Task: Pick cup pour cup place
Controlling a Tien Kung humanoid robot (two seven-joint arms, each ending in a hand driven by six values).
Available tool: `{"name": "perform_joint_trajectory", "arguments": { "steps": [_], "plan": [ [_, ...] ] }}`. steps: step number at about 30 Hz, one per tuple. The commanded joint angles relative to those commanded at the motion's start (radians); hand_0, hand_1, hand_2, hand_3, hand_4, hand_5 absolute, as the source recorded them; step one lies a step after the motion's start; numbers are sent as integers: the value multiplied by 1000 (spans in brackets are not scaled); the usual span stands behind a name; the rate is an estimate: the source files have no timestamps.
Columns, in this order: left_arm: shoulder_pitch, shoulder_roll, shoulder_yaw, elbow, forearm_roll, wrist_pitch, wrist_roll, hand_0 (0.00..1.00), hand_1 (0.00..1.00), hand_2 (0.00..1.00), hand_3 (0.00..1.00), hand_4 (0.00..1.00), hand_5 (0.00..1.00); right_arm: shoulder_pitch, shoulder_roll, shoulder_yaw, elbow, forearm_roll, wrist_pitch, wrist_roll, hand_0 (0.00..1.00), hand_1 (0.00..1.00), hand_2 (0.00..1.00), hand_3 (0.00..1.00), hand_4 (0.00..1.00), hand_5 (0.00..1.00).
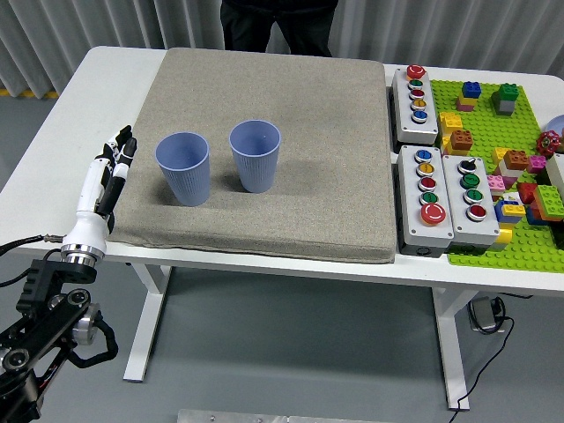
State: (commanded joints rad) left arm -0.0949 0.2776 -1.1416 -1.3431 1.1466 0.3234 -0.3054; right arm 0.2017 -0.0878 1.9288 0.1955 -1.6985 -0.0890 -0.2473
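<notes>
Two light blue ribbed cups stand upright on a grey mat [291,176]. The left cup [184,167] is nearer my hand, and the right cup [256,155] stands close beside it. My left hand [119,154] is at the mat's left edge, fingers straight and holding nothing, a short way left of the left cup. My right arm is out of view. What the cups hold does not show.
Three grey button boxes [416,92] [426,198] [471,198] lie right of the mat. A green baseplate [520,238] with several coloured bricks is at the far right. A person in dark clothes [278,22] stands at the table's far side.
</notes>
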Motion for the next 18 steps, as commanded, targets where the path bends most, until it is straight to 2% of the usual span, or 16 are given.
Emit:
{"name": "perform_joint_trajectory", "arguments": {
  "steps": [5, 6, 11, 12, 18],
  "plan": [
    [17, 8, 7, -10, 14, -3, 5, 931, 931, 998, 998, 959, 546, 1, 0, 1, 0, -3, 1, 0, 701, 639, 601, 597, 2, 279],
    [28, 13, 10, -17, 17, -4, 6, 934, 937, 998, 998, 974, 474, 1, -1, 2, 0, -3, 1, 0, 701, 640, 601, 597, 2, 280],
    [45, 20, 17, -22, 37, -17, 16, 934, 937, 998, 998, 974, 474, 2, -1, 4, 0, -5, 2, 0, 701, 640, 601, 597, 2, 280],
    [45, 20, 19, -20, 40, -20, 18, 936, 942, 998, 998, 921, 330, 2, -1, 5, 0, -7, 2, 0, 700, 640, 600, 597, 2, 283],
    [32, 8, 32, 1, 51, -25, 23, 936, 942, 998, 998, 921, 330, 5, -1, 5, 0, -7, 1, -1, 700, 640, 600, 597, 2, 283]
  ]
}}
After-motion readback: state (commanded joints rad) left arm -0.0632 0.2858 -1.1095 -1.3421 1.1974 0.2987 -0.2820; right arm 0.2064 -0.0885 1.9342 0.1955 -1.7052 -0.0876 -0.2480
